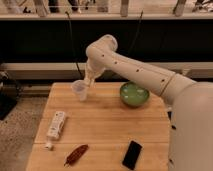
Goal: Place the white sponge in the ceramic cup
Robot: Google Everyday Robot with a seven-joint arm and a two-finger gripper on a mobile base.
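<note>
The ceramic cup (80, 90) is small, pale and handleless, and stands on the wooden table (105, 125) near its far left corner. My gripper (88, 80) hangs at the end of the white arm, just above and to the right of the cup's rim, touching or nearly touching it. The white sponge does not show as a separate thing; whether it is in the gripper is hidden.
A green bowl (134, 94) stands at the far right of the table. A long white remote-shaped device (55, 124) lies at the left with a small white piece (48, 146) at its near end. A reddish-brown object (76, 154) and a black phone (132, 154) lie near the front edge.
</note>
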